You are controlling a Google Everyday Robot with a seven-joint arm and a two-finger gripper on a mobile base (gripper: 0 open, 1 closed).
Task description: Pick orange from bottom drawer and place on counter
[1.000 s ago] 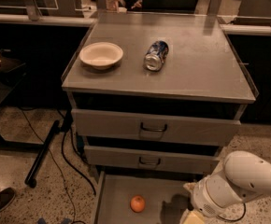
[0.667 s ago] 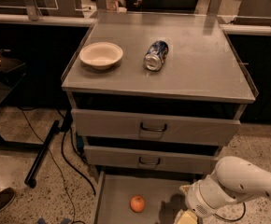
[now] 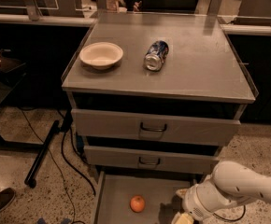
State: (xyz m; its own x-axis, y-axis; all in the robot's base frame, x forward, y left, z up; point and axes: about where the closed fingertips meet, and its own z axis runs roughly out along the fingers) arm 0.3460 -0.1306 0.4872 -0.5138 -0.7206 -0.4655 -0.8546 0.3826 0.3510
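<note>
The orange (image 3: 137, 203) was small, round and smooth-skinned, and it lay alone on the flat grey floor of the bottom drawer (image 3: 114, 195), which was pulled out, a little left of the drawer's middle. Above it the two upper drawers (image 3: 154, 127) were shut, each with a dark loop handle. On the grey worktop (image 3: 196, 69) a white bowl (image 3: 101, 55) sat at the left and a blue-silver can (image 3: 156, 55) lay on its side beside it, apart from the bowl. The robot's white arm (image 3: 233, 190) came in from the lower right over the drawer's right side; the jaws at its end sat at the bottom edge of the view, right of the orange and not touching it, cut off so far that I could not tell how wide they stood
</note>
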